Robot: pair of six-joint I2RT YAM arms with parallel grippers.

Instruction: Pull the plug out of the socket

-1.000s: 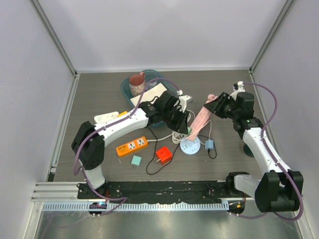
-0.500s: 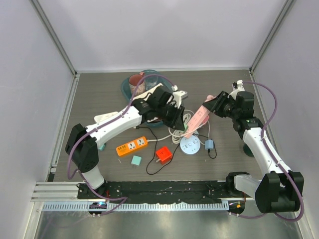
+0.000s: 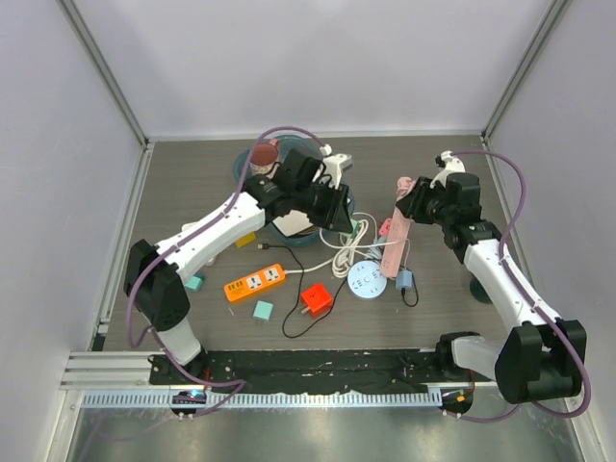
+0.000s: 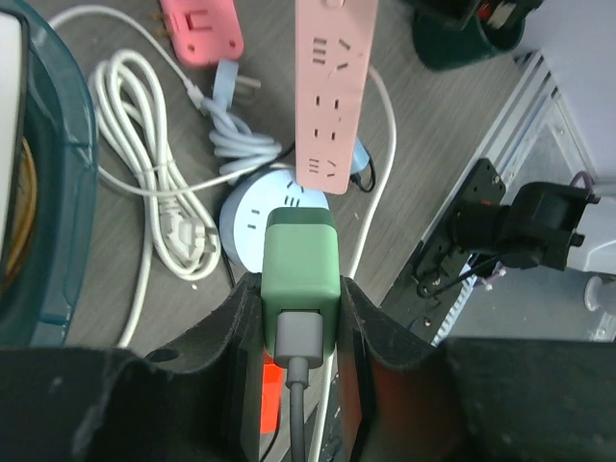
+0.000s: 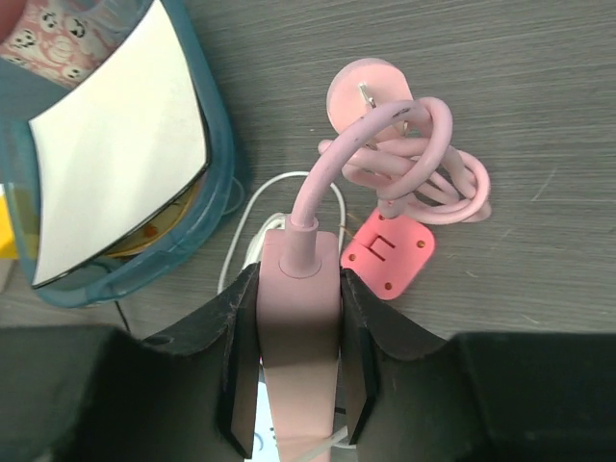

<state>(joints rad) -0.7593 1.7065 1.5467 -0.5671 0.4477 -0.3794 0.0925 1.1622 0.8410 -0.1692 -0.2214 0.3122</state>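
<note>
My left gripper (image 4: 300, 289) is shut on the green plug (image 4: 300, 265), a grey cable running from its back. In the left wrist view the plug hangs just off the end of the pink socket strip (image 4: 332, 87), clear of its holes. My right gripper (image 5: 298, 289) is shut on the cord end of that pink strip (image 5: 298, 318). From above, the left gripper (image 3: 345, 219) is left of the strip (image 3: 393, 245), which hangs steeply from the right gripper (image 3: 404, 207) with a clear gap between them.
A teal basin (image 3: 243, 173) holding a mug and a white card stands at the back. An orange strip (image 3: 255, 283), a red cube adapter (image 3: 316, 298), a teal cube (image 3: 262, 310), a round pale blue socket (image 3: 367, 279), coiled white cable (image 3: 345, 255) and a pink adapter (image 5: 387, 252) lie around.
The left gripper has drawn back and left with the green plug, away from the pink strip. The strip has swung from slanting to nearly vertical under the right gripper.
</note>
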